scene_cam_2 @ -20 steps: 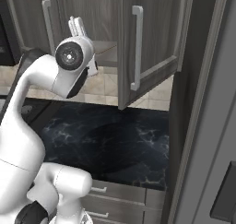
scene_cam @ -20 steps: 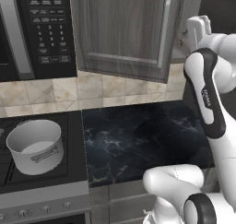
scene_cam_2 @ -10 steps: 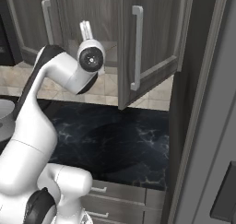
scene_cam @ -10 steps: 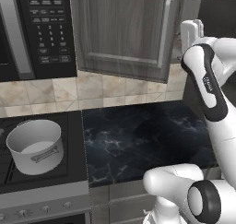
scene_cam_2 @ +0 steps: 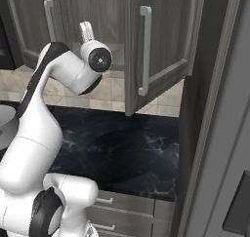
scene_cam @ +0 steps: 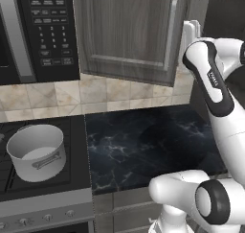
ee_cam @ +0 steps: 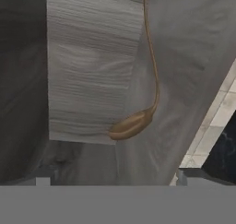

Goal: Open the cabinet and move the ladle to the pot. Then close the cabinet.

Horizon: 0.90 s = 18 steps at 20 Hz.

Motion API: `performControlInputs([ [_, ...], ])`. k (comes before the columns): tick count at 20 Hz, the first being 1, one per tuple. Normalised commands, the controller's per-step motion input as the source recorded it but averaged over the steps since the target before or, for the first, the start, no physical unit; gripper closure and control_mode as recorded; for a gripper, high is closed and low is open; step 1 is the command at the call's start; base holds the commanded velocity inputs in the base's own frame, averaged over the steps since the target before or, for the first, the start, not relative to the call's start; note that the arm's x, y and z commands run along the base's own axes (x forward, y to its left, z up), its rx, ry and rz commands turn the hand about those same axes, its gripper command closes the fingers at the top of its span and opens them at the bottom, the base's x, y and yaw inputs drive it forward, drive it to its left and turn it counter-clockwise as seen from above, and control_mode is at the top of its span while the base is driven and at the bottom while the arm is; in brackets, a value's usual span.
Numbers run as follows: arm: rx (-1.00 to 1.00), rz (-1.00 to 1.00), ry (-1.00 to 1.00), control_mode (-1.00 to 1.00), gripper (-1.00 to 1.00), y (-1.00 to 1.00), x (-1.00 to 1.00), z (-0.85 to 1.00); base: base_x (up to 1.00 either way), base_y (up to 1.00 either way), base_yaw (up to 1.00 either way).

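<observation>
The cabinet (scene_cam: 124, 30) stands with both doors swung out; its right door (scene_cam_2: 161, 31) shows a long silver handle (scene_cam_2: 144, 50). The ladle (ee_cam: 133, 124), brownish with a thin curved handle, lies inside the cabinet against grey wood-grain panels, ahead of my gripper (ee_cam: 115, 179). The two light-grey fingertips (ee_cam: 44, 179) stand wide apart with nothing between them, short of the ladle's bowl. In the right base view my hand (scene_cam_2: 87, 31) points up into the cabinet opening. The light-grey pot (scene_cam: 36, 150) sits on the stove at the lower left, with nothing visible in it.
A black microwave (scene_cam: 43, 30) hangs left of the cabinet. A dark marble counter (scene_cam: 143, 141) lies below, with a tiled wall behind it. The open right door juts out over the counter. A tall dark panel (scene_cam_2: 215, 109) bounds the right side.
My wrist has swung a little closer to the cabinet opening and the hand has shifted slightly. The gripper has stayed open. Doors, pot and ladle have not moved.
</observation>
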Motion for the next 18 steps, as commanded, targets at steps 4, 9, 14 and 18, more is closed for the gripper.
performControlInputs([
  [4,0.0,0.07,0.02,-1.0,-1.0,0.19,0.0,0.0,0.0,0.0,0.0],
  [9,0.0,0.15,0.0,-1.0,-1.0,0.0,-0.03,0.0,0.0,0.0,0.0],
  [14,0.0,0.23,0.0,-1.0,-1.0,0.0,-0.36,0.0,0.0,0.0,0.0],
  [18,0.0,0.29,0.0,-1.0,-1.0,0.11,-0.54,0.0,0.0,0.0,0.0],
])
